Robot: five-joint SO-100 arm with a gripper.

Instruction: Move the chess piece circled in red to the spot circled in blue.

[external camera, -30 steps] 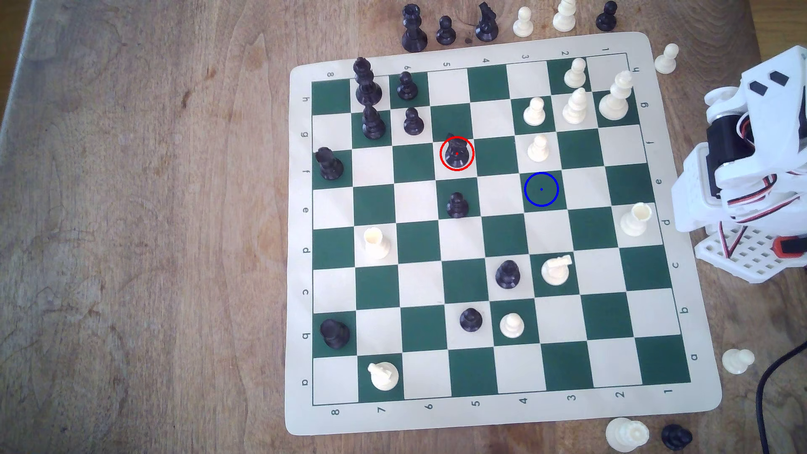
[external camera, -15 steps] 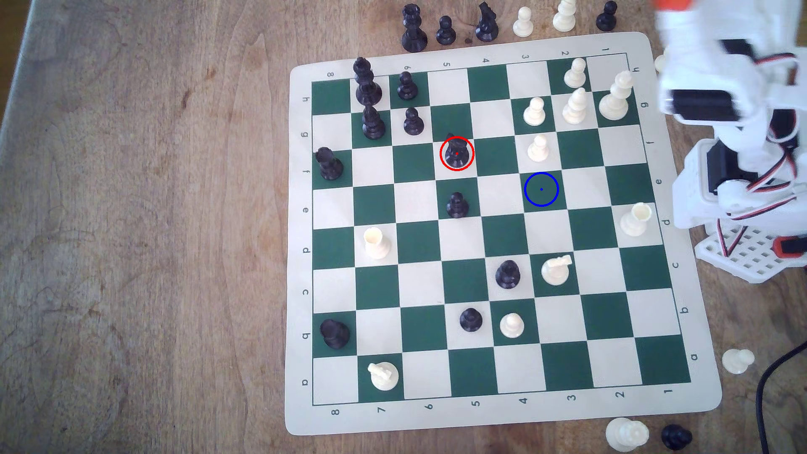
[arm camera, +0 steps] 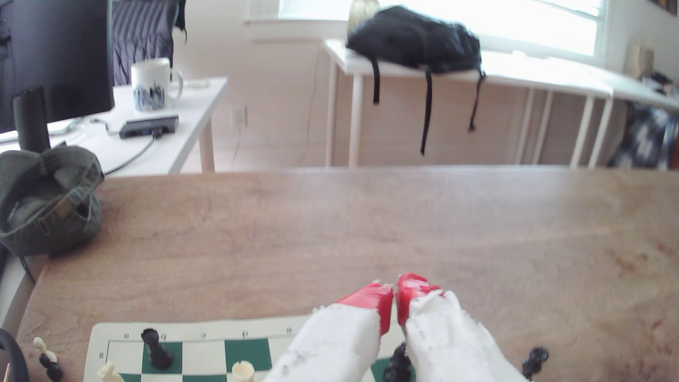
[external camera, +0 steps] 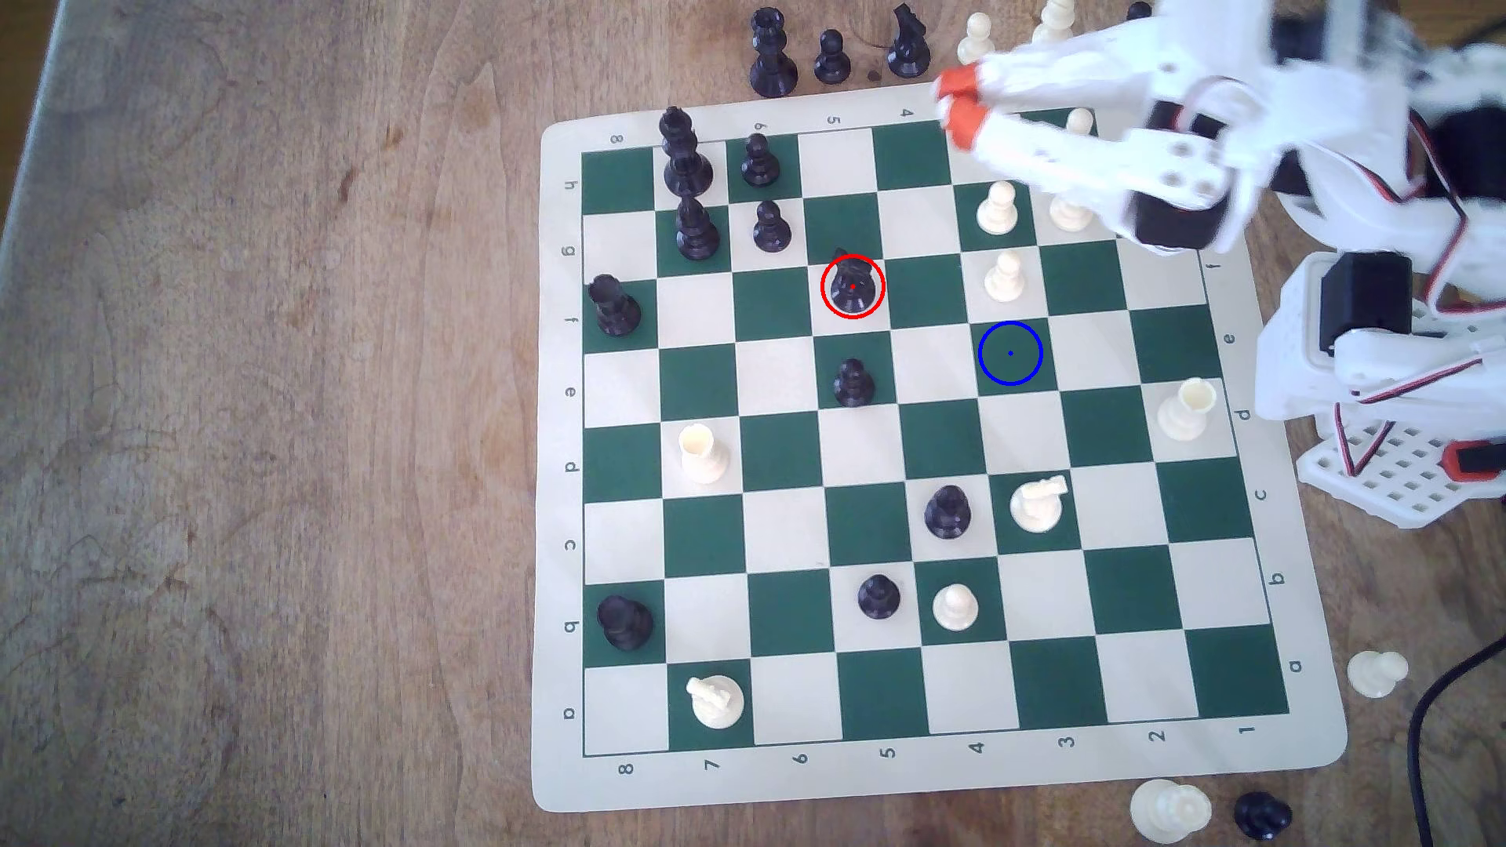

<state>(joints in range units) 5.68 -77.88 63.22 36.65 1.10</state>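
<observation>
The black knight [external camera: 852, 285] stands upright inside the red ring on a cream square, in the upper middle of the green-and-cream mat [external camera: 562, 456]. The blue ring with its centre dot marks a bare dark green square [external camera: 1010, 353], two files toward the exterior view's right and one row lower. My gripper [external camera: 955, 103] hovers over the mat's top edge, up and to the right of the knight and well apart from it. Its orange fingertips [arm camera: 371, 297] are pressed together, with nothing between them.
White pawns [external camera: 1004, 275] [external camera: 997, 208] stand just above the blue-ringed square, and a black pawn [external camera: 853, 383] sits below the knight. Captured pieces [external camera: 831, 57] line the table above the mat. The arm's base [external camera: 1377, 366] stands at the exterior view's right edge. A green cap [arm camera: 47, 205] lies on the table corner.
The arm has swung up from its folded pose at the exterior view's right and reached leftward over the mat's top right corner. No piece has moved.
</observation>
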